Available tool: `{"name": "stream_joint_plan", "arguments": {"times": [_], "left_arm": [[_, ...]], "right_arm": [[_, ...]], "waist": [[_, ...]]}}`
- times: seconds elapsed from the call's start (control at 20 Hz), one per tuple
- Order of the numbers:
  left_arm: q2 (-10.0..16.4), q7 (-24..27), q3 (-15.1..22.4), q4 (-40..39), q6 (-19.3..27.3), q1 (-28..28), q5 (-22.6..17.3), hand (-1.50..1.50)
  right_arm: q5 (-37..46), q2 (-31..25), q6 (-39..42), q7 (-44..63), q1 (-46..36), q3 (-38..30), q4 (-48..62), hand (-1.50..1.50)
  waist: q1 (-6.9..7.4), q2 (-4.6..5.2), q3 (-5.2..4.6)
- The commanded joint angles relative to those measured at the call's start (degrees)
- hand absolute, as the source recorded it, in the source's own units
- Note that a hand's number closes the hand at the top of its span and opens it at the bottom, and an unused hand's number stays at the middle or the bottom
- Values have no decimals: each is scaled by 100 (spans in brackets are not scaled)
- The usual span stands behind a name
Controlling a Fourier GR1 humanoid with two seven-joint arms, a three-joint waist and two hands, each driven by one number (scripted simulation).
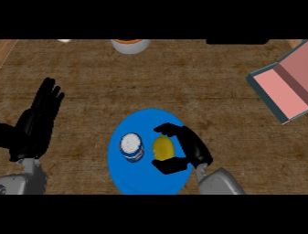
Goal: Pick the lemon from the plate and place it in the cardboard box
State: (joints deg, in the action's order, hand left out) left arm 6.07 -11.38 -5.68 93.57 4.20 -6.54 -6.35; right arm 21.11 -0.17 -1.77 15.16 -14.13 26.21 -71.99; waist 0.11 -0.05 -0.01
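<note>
A yellow lemon [163,147] lies on the blue plate [141,179] in the lower middle of the head view. My right hand [195,150] sits just right of the lemon, with its fingers and thumb curled round it from above and below. The lemon still rests on the plate. The cardboard box [292,81] stands open at the right edge, its pinkish inside showing. At the left, my left hand [37,119] rests open with fingers pointing up, well away from the plate.
A small white and blue round object [131,147] lies on the plate just left of the lemon. A white and orange cup-like thing [130,45] stands at the counter's far edge. Brown counter stretches between the plate and the box.
</note>
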Motion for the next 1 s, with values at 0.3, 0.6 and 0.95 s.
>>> {"name": "stream_joint_plan", "arguments": {"times": [0.3, 0.6, 0.95], "left_arm": [[53, -446, -33, 596, -82, 223, -135, 0], [81, -362, -19, 300, -38, 55, -29, 0], [-58, -57, -32, 15, 27, 32, 22, 0]], "right_arm": [[462, 16, -698, -526, -359, 39, 591, 150], [2390, -1031, -46, 30, -408, 1160, -197, 150], [3347, -971, 187, 613, -867, 1417, -1203, 150]], "waist": [[20, 7, 2], [-32, -44, -11], [-36, -10, -2]]}}
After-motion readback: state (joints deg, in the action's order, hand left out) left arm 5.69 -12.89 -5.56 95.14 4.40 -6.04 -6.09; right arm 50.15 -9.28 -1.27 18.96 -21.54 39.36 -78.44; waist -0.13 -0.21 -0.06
